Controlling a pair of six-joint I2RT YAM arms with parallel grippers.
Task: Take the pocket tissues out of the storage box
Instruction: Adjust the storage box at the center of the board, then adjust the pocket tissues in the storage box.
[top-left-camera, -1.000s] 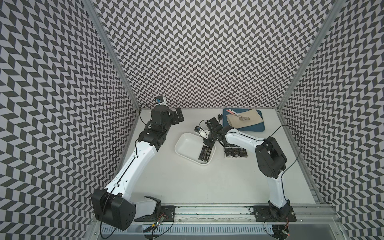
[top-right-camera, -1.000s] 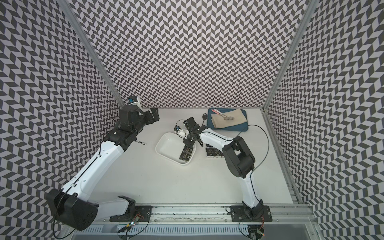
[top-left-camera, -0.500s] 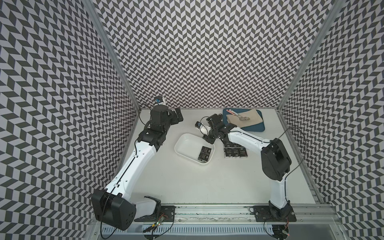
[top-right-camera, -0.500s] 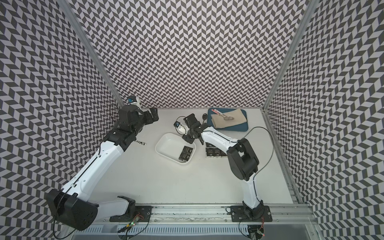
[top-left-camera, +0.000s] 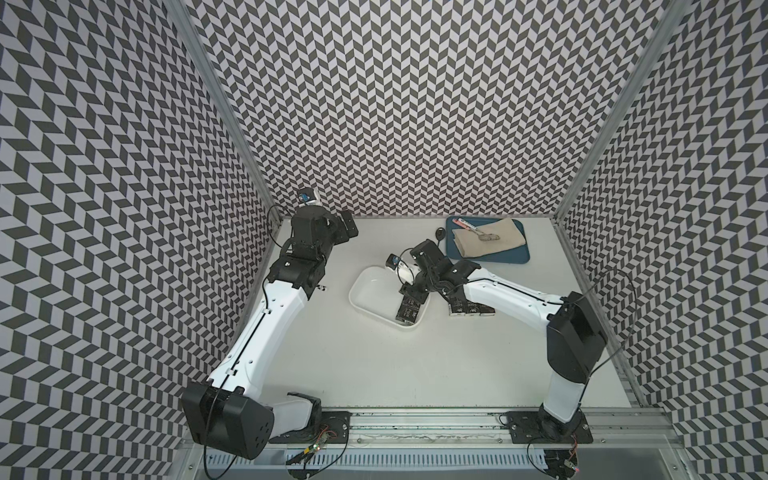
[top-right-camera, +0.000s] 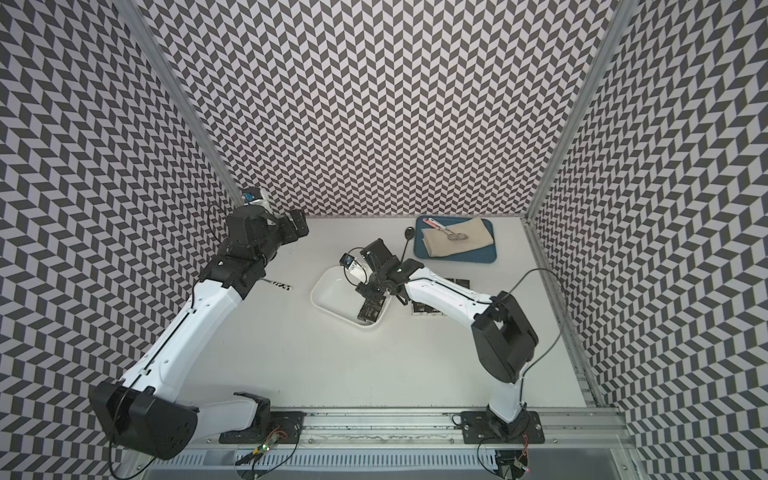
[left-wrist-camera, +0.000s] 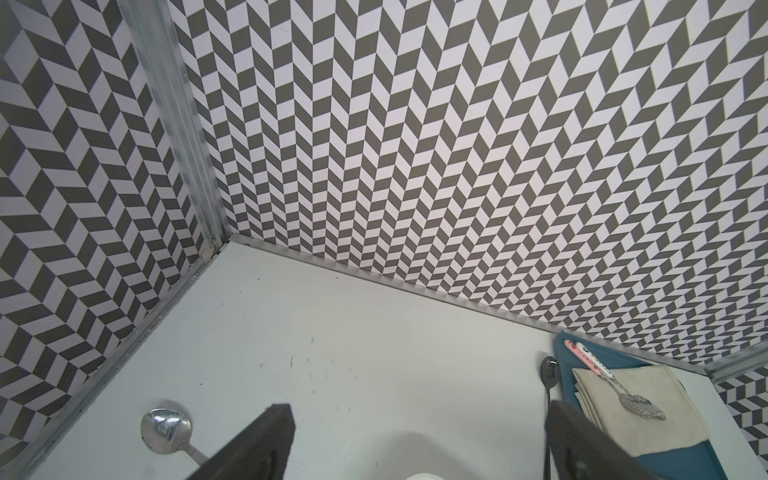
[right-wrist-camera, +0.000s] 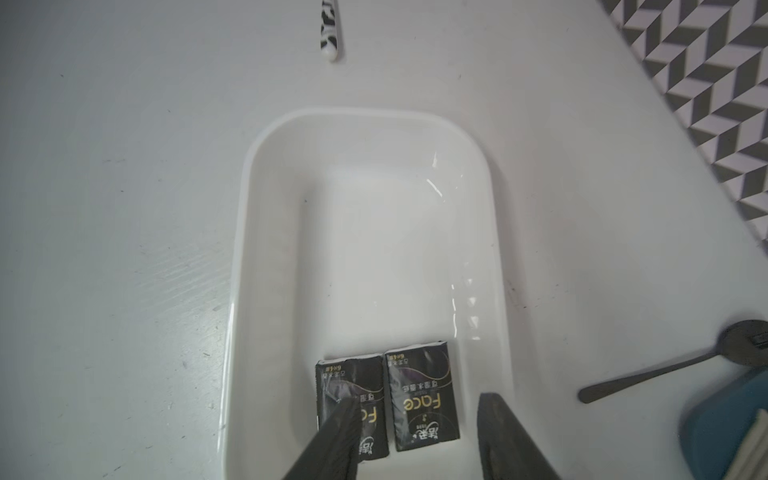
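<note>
The white storage box (top-left-camera: 360, 291) (top-right-camera: 326, 291) lies mid-table. Two black pocket tissues packets lie side by side at its right end (top-left-camera: 409, 311) (top-right-camera: 371, 311); in the right wrist view they are one packet (right-wrist-camera: 422, 401) and another (right-wrist-camera: 353, 395). My right gripper (right-wrist-camera: 415, 401) (top-left-camera: 413, 291) hangs open just above them, one finger over the second packet, touching nothing that I can see. More tissue packets (top-left-camera: 469, 308) (top-right-camera: 428, 309) lie on the table right of the box, partly under the right arm. My left gripper (left-wrist-camera: 415, 415) (top-left-camera: 347, 224) is open and empty at the back left.
A blue tray (top-left-camera: 515, 257) with a beige cloth and a spoon sits at the back right. A black spoon (top-left-camera: 439, 233) (right-wrist-camera: 665, 370) lies beside it. A silver spoon (left-wrist-camera: 166, 428) lies near the left gripper, and a zebra-patterned handle (top-right-camera: 282, 286) lies left of the box.
My right gripper's jaws have opened from nearly shut. The wrist drew back from the box, then came over the packets again; the elbow swung right. The left arm has moved slightly left and back.
</note>
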